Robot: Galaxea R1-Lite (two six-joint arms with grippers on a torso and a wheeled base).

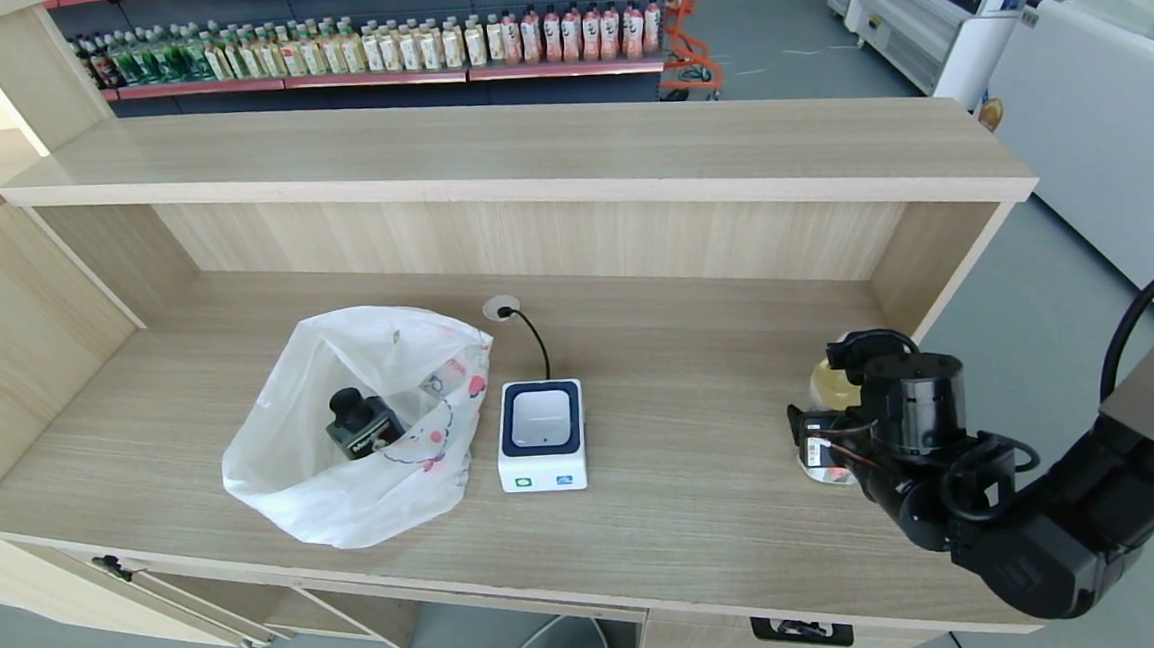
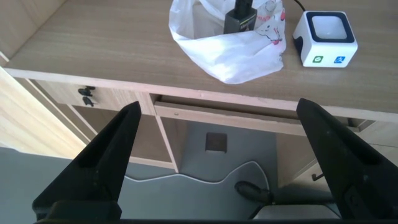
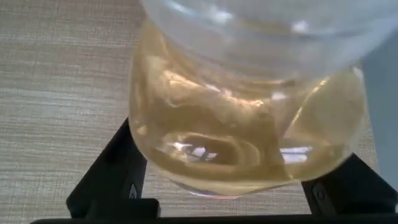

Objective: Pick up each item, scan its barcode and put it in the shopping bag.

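Now, the right pincer (image 3: 227,186) gapes around the clear bottle (image 3: 242,124) of yellow liquid, which stands upright, long axis vertical, at the right end of the desk (image 1: 694,437). The left pincer (image 2: 217,155) hangs agape in front of the desk, above the level of its top. The scanner (image 1: 541,436), beside the shopping bag (image 1: 347,498), shows green and blue badges; the dark bottle (image 1: 361,424) inside wears an unreadable label.

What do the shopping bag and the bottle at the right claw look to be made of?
Shopping bag: thin plastic film, white and slightly translucent, judging by its crinkles and limp slump. Bottle: clear and glossy, with sharp highlights and yellowish liquid visible through the wall. It is probably plastic, though glass cannot be ruled out.
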